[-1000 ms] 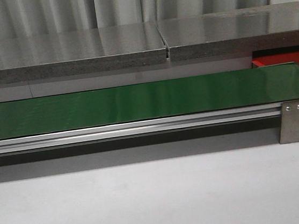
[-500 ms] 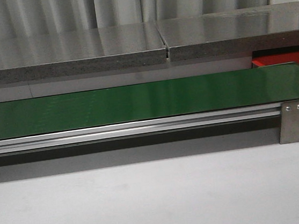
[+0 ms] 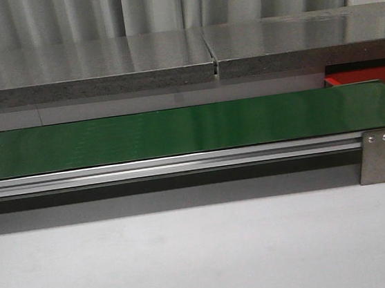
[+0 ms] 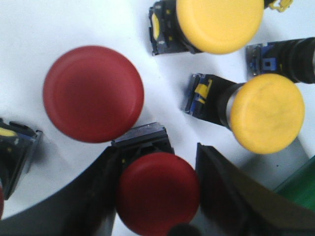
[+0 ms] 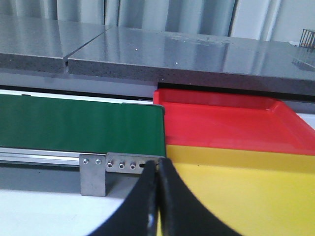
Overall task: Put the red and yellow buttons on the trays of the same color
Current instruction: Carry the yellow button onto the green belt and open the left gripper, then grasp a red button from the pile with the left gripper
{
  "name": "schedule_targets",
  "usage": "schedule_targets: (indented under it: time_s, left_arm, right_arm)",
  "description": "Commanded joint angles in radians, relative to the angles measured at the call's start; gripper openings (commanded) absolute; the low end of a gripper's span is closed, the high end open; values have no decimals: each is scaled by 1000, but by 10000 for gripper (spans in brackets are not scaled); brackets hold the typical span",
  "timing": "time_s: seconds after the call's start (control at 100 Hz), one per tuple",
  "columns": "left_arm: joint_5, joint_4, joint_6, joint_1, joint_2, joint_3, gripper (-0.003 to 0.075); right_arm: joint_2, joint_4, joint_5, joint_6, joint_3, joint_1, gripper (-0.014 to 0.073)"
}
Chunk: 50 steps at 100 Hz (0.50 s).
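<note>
The left gripper (image 4: 160, 196) has a red button (image 4: 157, 199) between its two fingers.

Its jaws are apart, one on each side of the button; I cannot tell if they squeeze it. A bigger red button (image 4: 93, 93) and two yellow buttons (image 4: 220, 24) (image 4: 267, 119) lie close by on the white table (image 4: 59, 24). The long green belt (image 3: 177, 130) runs left to right. At its right end sit the red tray (image 5: 231, 125) and, nearer, the yellow tray (image 5: 246, 191). The right gripper (image 5: 158, 196) is near the yellow tray, jaws together and holding nothing.

The belt (image 3: 177, 132) runs from nine o'clock to three o'clock across the table (image 3: 192, 262). At its three o'clock end lie two trays: the nearer tray (image 5: 236, 191) touches the farther tray (image 5: 231, 123). The counter (image 3: 168, 56) stands at twelve o'clock, behind the belt.
</note>
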Motion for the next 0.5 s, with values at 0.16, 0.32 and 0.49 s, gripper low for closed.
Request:
schedule_targets:
  time_s: [0.16, 0.32, 0.49]
  left_arm:
    - [-19, -19, 1, 0, -61, -33, 221]
    - [13, -19, 67, 0, -118, -33, 221]
    - [52, -19, 118, -6, -201, -33, 221]
  right_arm:
    - [-15, -3, -74, -1, -10, 2, -67]
    - [-15, -3, -74, -1, -10, 2, -67]
    - [-15, -3, -74, -1, -10, 2, -67]
